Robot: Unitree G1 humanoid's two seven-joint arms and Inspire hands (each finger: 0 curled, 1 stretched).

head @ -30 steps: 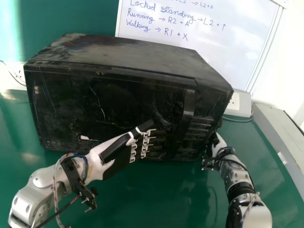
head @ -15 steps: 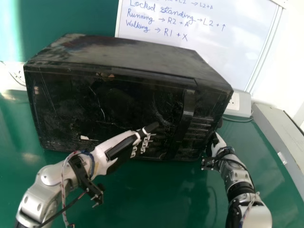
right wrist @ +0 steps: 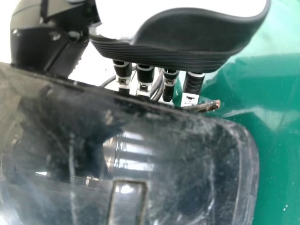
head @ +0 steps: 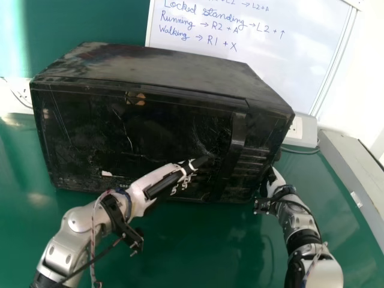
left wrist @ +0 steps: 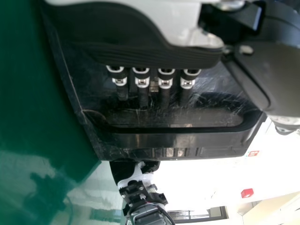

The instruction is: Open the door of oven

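A black oven point(head: 150, 66) stands on the green table, its door point(head: 90, 138) closed, with a vertical handle point(head: 237, 135) toward the door's right side. My left hand point(head: 163, 183) is in front of the lower door, left of the handle, fingers straight and pointing at it. In the left wrist view the left hand point(left wrist: 140, 51) has its fingertips short of the handle point(left wrist: 173, 139). My right hand point(head: 275, 180) is at the oven's right side; in the right wrist view the right hand point(right wrist: 178, 42) has straight fingers extending behind the oven's edge point(right wrist: 187, 154).
Behind the oven stands a whiteboard point(head: 288, 66) with handwriting. A white socket box point(head: 302, 132) with a cable is behind the oven's right side, and a grey ledge point(head: 354, 174) runs along the right. The green table point(head: 198, 252) extends in front.
My left hand has moved to the right along the door, closer to the handle. The right hand and the oven have kept their places.
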